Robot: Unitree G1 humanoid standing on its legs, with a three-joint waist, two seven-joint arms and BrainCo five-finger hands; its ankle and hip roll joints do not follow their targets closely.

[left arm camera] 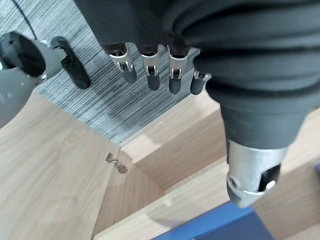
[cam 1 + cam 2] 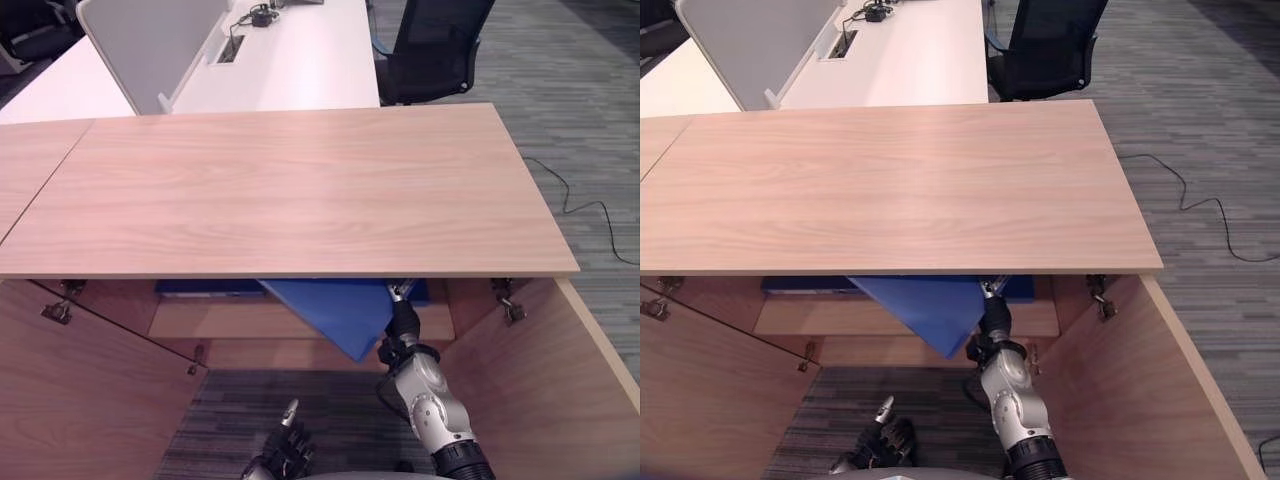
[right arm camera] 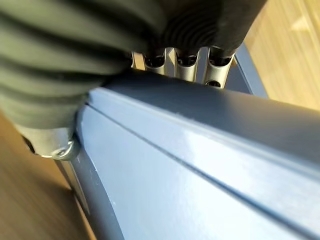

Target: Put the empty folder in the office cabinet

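Observation:
A blue folder [image 2: 340, 310] hangs tilted in the open front of the wooden office cabinet [image 2: 300, 190], its upper part hidden under the cabinet top and one corner pointing down. My right hand [image 2: 402, 322] holds its right edge just below the top. In the right wrist view the fingers [image 3: 187, 70] lie behind the folder's spine [image 3: 200, 165], with the thumb on the near side. My left hand [image 2: 288, 450] hangs low over the carpet in front of the cabinet, its fingers [image 1: 150, 75] relaxed and holding nothing.
Both cabinet doors stand open, left [image 2: 80, 400] and right [image 2: 540, 390]. A wooden shelf [image 2: 230, 320] crosses the inside, with another dark blue item [image 2: 205, 289] lying on it. Behind the cabinet are a white desk [image 2: 290, 60] and a black office chair [image 2: 435, 45].

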